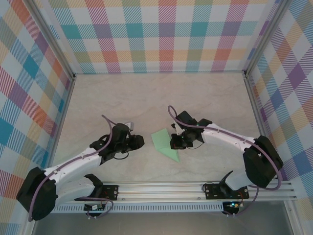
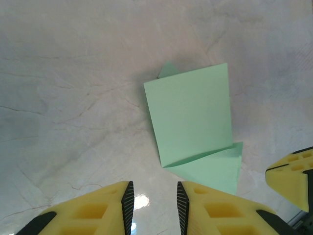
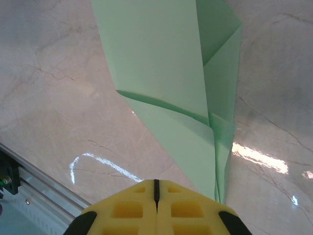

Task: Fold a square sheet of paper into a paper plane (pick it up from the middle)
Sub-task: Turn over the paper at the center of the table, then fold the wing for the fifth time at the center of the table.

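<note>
The pale mint-green paper plane point(image 1: 165, 144) lies partly folded on the marble table point(image 1: 146, 98), between the two grippers. In the left wrist view it point(image 2: 190, 122) shows a broad flap over a triangular lower part. My left gripper point(image 1: 139, 142) is just left of it, open point(image 2: 154, 205), with bare table between its pads. My right gripper point(image 1: 174, 142) is at the paper's right edge. Its yellow fingers point(image 3: 156, 188) are shut together, and the paper's point(image 3: 161, 73) folded edge runs down just past their right side. No paper shows in the seam between them.
An aluminium rail point(image 1: 195, 188) carrying both arm bases runs along the near edge and also appears in the right wrist view point(image 3: 29, 191). Checked walls point(image 1: 161, 34) enclose the table on three sides. One right finger point(image 2: 293, 171) reaches into the left wrist view.
</note>
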